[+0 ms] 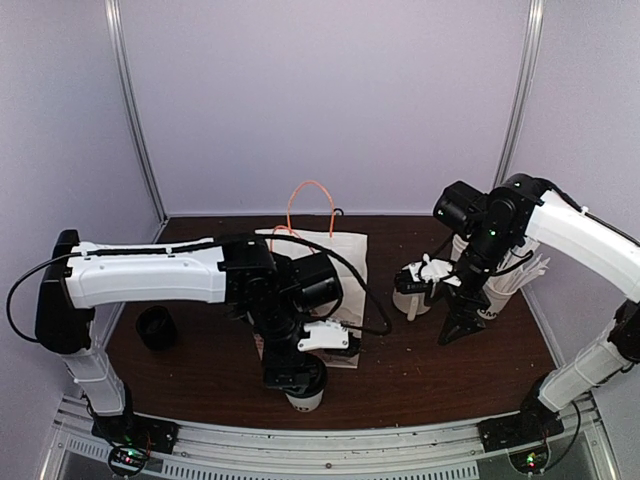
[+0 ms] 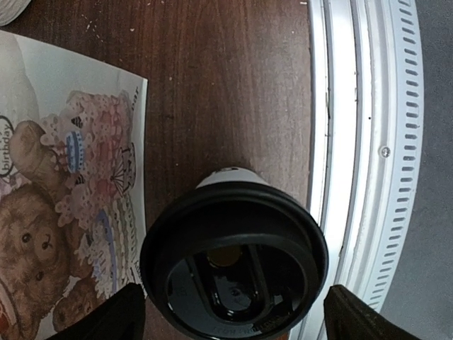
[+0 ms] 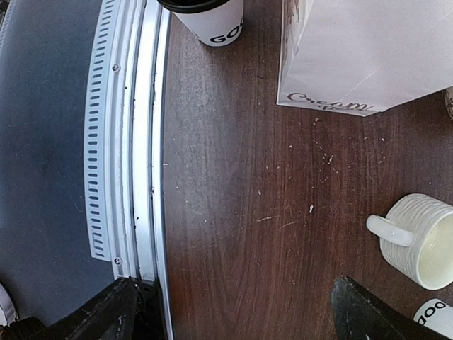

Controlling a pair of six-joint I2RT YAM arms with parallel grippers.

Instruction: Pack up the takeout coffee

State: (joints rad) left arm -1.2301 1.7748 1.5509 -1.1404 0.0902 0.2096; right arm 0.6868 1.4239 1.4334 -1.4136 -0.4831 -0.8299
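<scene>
1 white paper cup (image 2: 233, 262), black plastic lid, table's (image 2: 212, 85) 6 o'clock: axis vertical, lid up, inside my released left gripper (image 2: 233, 319); right gripper (image 3: 233, 312) released.

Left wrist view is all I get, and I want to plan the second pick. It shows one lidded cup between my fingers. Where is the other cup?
Observer: The other cup stands on the right side of the table, near a mug.
Operator: Is the right gripper holding it?
Observer: No. The right gripper is open and holds nothing. It hangs over bare table, with the mug and that cup off to one side.
</scene>
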